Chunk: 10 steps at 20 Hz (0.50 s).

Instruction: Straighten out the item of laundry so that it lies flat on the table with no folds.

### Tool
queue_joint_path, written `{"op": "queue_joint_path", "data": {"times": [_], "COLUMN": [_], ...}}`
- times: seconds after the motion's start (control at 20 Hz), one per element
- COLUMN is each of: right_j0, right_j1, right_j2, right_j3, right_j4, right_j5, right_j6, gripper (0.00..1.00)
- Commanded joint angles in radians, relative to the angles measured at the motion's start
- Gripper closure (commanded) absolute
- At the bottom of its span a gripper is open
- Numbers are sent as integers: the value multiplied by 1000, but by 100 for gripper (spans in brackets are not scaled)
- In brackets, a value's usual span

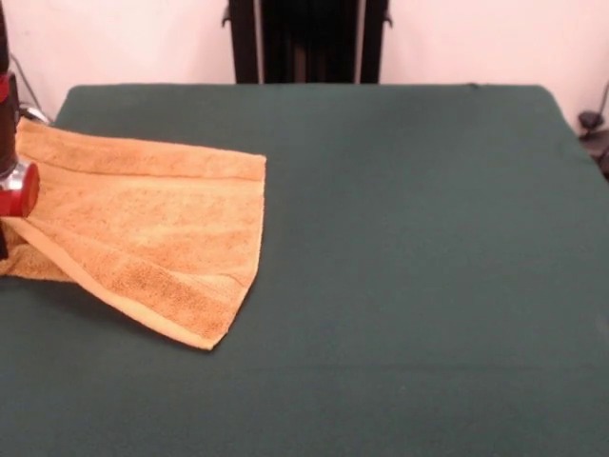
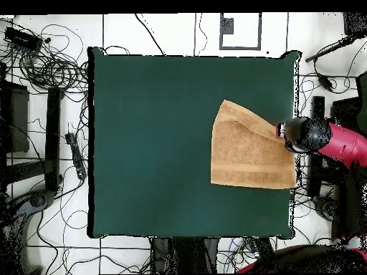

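Where the towel [image 1: 143, 238] lies folded, no writing shows.

The golden-orange terry towel [image 1: 143, 224] lies on the dark green table [image 1: 409, 238], toward three o'clock of the tabletop in the overhead view, close to that edge. It is not flat: one side is doubled over in a diagonal fold (a flat woven band runs along it), ending in a point.

One golden-orange towel [image 1: 143, 233], one green table [image 1: 409, 238], one red-and-black arm [image 2: 337, 140], seemingly one pedestal [image 1: 309, 38]
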Motion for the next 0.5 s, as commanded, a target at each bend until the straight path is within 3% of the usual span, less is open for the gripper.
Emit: {"op": "queue_joint_path", "data": {"times": [0.05, 0.5], "right_j0": [94, 130], "right_j1": [98, 101], "right_j2": [102, 84], "right_j3": [128, 131], "right_j4": [-18, -36], "right_j5": [-104, -147], "right_j6": [-14, 6], "gripper": [100, 100]}}
